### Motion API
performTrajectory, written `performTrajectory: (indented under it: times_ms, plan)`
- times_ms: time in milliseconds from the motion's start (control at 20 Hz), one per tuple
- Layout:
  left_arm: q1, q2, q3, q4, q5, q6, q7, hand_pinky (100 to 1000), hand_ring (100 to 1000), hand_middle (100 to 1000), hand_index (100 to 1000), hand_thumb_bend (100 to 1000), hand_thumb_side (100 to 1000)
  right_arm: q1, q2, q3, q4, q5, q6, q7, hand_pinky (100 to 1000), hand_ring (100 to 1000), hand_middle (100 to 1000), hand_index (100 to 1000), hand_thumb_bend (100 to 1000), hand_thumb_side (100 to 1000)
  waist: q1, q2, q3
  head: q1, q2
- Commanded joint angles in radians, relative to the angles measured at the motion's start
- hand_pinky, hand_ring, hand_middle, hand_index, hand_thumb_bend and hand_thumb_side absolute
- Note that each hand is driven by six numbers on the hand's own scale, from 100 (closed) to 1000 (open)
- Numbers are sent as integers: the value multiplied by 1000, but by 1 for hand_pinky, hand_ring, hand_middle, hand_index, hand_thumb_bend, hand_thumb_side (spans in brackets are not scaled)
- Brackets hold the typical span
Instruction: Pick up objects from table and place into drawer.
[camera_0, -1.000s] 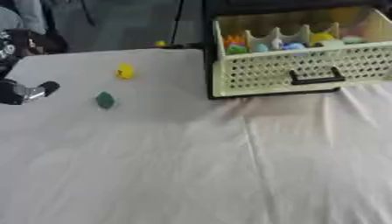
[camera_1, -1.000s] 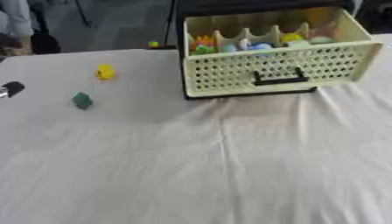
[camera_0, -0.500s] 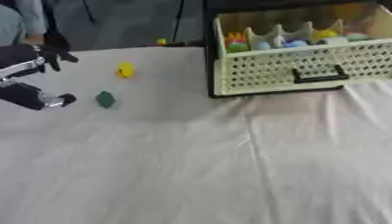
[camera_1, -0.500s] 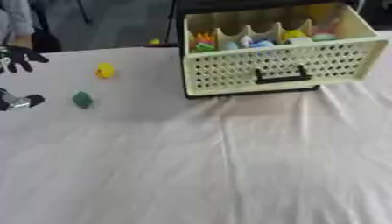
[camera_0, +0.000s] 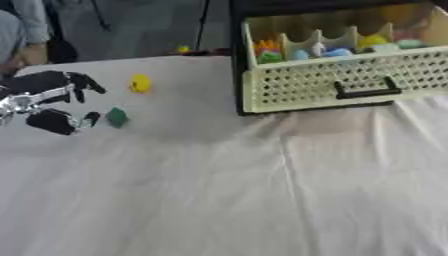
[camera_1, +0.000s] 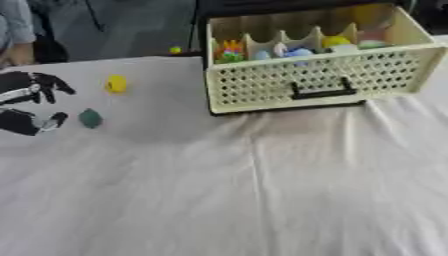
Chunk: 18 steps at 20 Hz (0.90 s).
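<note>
tabletop (camera_0: 219, 200) has a white cloth on it. the left hand (camera_0: 48, 102) sits at the left edge with fingers spread apart, holding nothing. a small green object (camera_0: 116, 117) lies just beside its thumb, and a yellow one (camera_0: 140, 83) sits further back. the cream drawer (camera_0: 350, 85) (already holding colorful small things) stands open, well apart.

Brightness: even, soft light; the white tablecloth (camera_0: 262, 200) is bright without glare.
Shadows: a dark band under the drawer (camera_0: 350, 80) front; faint grey shading along the cloth's folds near the middle.
Blur: both views soft throughout; the left hand (camera_0: 48, 102) is smeared.
Background: beyond the cloth's far edge, dim and indistinct.
Small items: the drawer's contents show only as colour blobs.
</note>
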Motion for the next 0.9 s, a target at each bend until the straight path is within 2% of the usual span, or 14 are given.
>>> performTrajectory:
  times_ms: [50, 450, 650, 900]
  plan:
    - [-28, 15, 9, 16, -26, -7, 5, 618, 708, 852, 932, 120, 440, -15, -6, 1, -12, 14, -9, -5, 505, 524, 518, 756, 100, 478, 2, -13, -7, 10, -23]
    - [-44, 5, 20, 46, -75, -25, 5, 616, 717, 866, 981, 145, 396, -25, 8, 10, -12, 29, 0, 4, 501, 520, 514, 748, 100, 480, 12, 11, -31, 20, -43]
    - [-49, 6, 29, 56, -107, -19, 26, 621, 723, 866, 933, 130, 376, -30, 15, 15, -12, 35, 6, 8, 500, 518, 512, 745, 100, 480, 19, 22, -38, 23, -50]
    - [-51, 16, 35, 62, -157, -6, 27, 613, 730, 861, 916, 107, 367, -33, 20, 18, -12, 40, 9, 12, 501, 517, 510, 743, 100, 479, 26, 30, -40, 26, -52]
